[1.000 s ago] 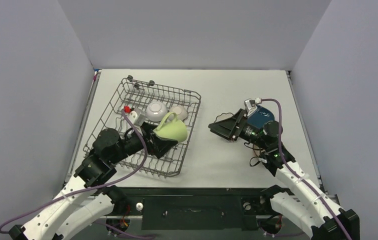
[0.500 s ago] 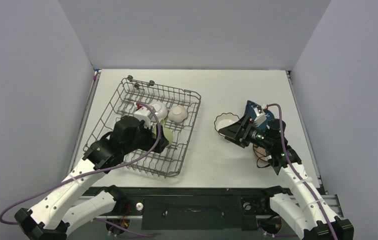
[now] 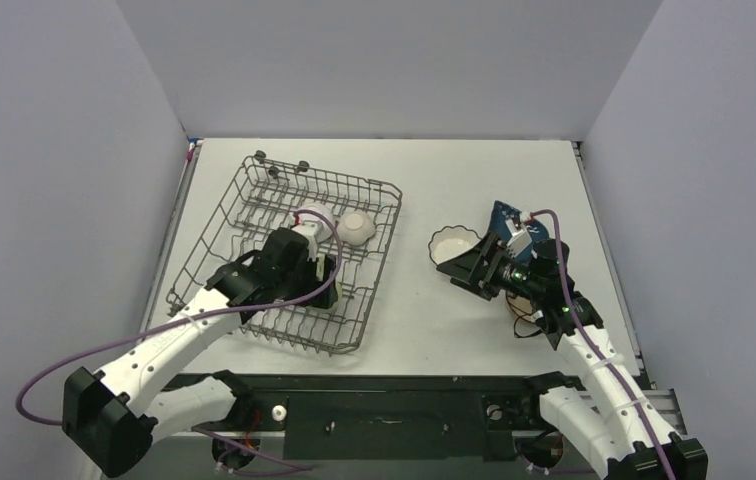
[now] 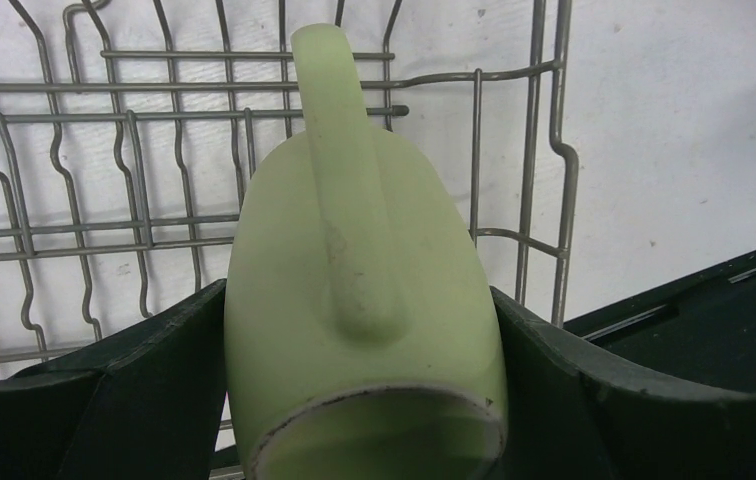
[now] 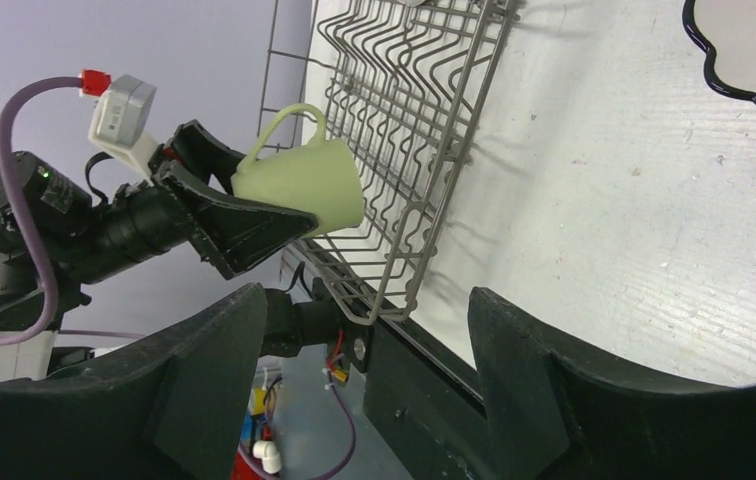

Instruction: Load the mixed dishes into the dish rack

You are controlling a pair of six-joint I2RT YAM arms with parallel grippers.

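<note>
1. Top view. The dish rack [image 3: 372,285] is standing on the left half of the desk [image 3: 454,170]. A white bowl [image 3: 316,218] and a second white bowl [image 3: 358,226] are lying side by side in its far part. The left arm [image 3: 174,338] is reaching over the rack's near part. On the right, the white scalloped bowl [image 3: 451,241] is sitting on the desk just beyond the tip of the right arm [image 3: 599,365]. The dark blue dish [image 3: 503,211] is lying beside that arm's wrist.
2. Left wrist view. The left fingers [image 4: 144,390] are gripping the light green mug [image 4: 364,290] by its sides. The mug's handle is pointing up and its mouth is facing the camera, over the rack wires near the right wall.
3. Right wrist view. The right fingers [image 5: 204,380] are standing spread apart, holding nothing, above bare desk. The scalloped bowl is showing at the upper right corner.
</note>
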